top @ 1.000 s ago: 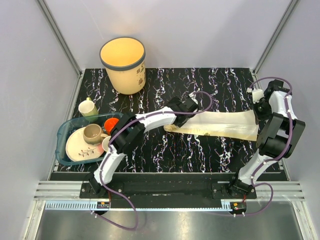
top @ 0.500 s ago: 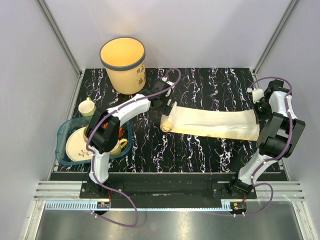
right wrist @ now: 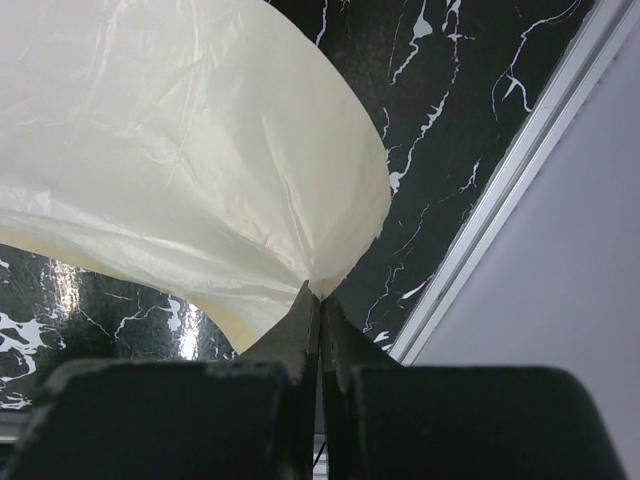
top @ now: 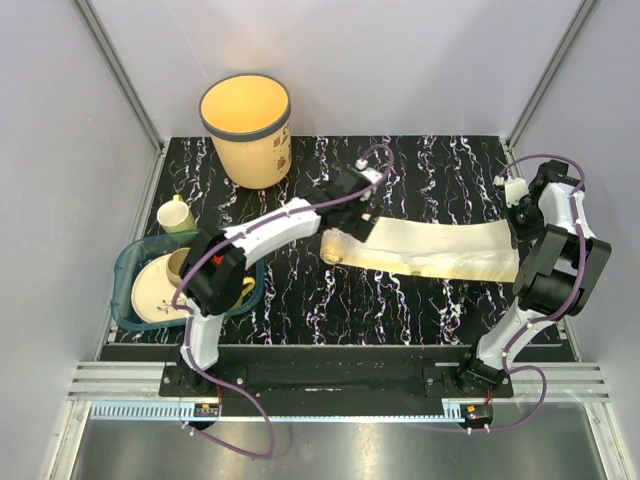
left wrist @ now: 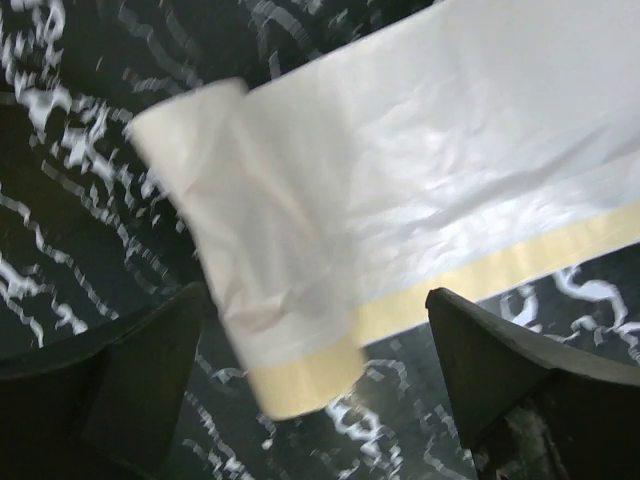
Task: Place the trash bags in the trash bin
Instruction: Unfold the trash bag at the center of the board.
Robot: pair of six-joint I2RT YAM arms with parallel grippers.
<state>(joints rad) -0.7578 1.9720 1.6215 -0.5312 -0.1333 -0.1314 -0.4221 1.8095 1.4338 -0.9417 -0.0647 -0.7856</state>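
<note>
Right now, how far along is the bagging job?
Nothing is in the trash bin yet. In hand: the right hand pinches the free end of the trash bags, partly unrolled on the table; the open left hand is over the roll. Left: carrying it all into the bin.

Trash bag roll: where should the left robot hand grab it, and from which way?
Probably the thick rolled end of the trash bags, from straight above. It lies flat on the table, and the open left gripper straddles it; the right gripper pinches the flat far end.
</note>
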